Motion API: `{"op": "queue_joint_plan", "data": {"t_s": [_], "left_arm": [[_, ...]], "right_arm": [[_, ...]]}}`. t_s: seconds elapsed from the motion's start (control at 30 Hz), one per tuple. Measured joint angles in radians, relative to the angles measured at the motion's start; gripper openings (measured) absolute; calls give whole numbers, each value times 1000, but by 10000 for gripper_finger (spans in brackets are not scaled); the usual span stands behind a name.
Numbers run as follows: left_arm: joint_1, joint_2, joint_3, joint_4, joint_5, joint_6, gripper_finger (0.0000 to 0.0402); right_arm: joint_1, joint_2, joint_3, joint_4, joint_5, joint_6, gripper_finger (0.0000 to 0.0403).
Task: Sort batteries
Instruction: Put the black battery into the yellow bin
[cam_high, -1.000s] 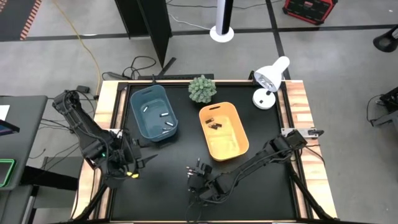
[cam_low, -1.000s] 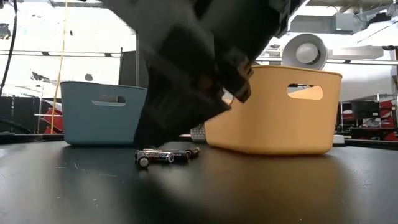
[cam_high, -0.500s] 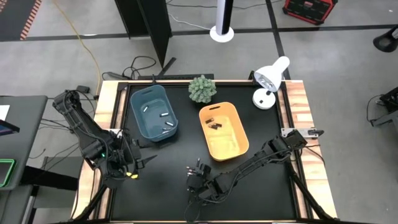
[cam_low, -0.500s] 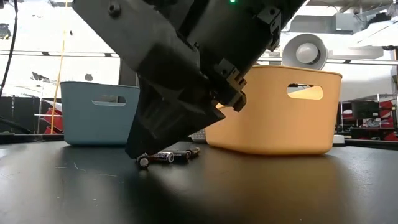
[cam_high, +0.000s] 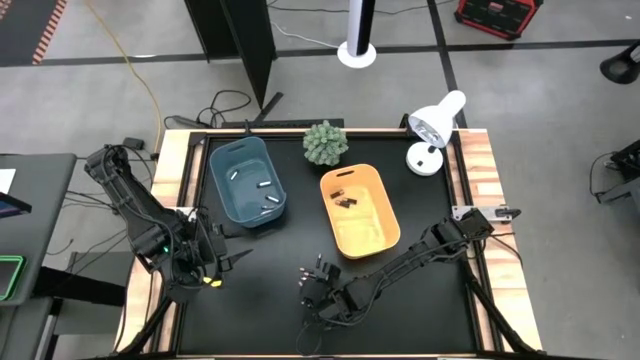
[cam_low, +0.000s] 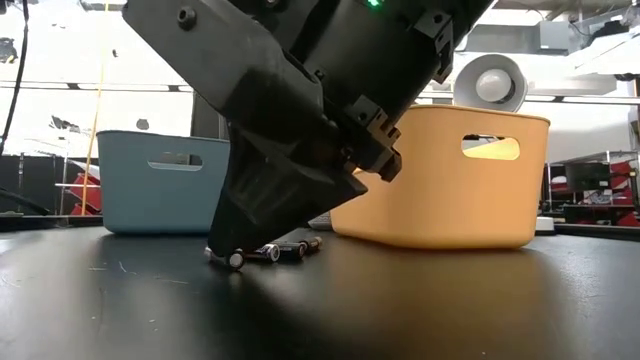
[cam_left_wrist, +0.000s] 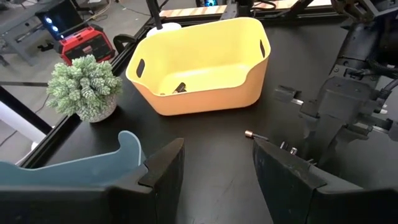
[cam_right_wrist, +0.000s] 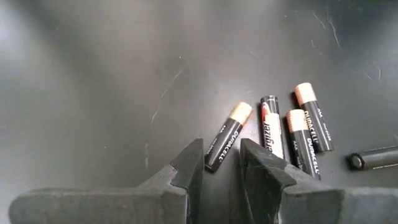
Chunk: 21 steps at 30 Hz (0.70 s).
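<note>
Lower than a moment earlier, the right tool (cam_right_wrist: 219, 165) stood part-open astride a black, copper-capped battery (cam_right_wrist: 227, 136) lying with others on the dark surface (cam_right_wrist: 93, 74): small, rigid, smooth, apt to roll, best pinched across its middle.

overall light: even and bright from overhead; the black table (cam_high: 420, 310) looks matte
backlight: in the low view the room behind is blown out white at upper left
glare: soft pale sheen on the table in the right wrist view, upper left
shadows: soft and short beside the batteries (cam_right_wrist: 273, 134)
focus: right gripper (cam_low: 300, 150) fills the low view, close and soft-edged
distortion: none obvious at frame edges
</note>
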Motion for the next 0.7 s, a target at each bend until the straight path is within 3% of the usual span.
{"op": "queue_joint_plan", "data": {"t_s": [0.7], "left_arm": [[0,0,0,0,0,1,184]], "right_arm": [[0,-2,-21,-17,-23,0,119]]}}
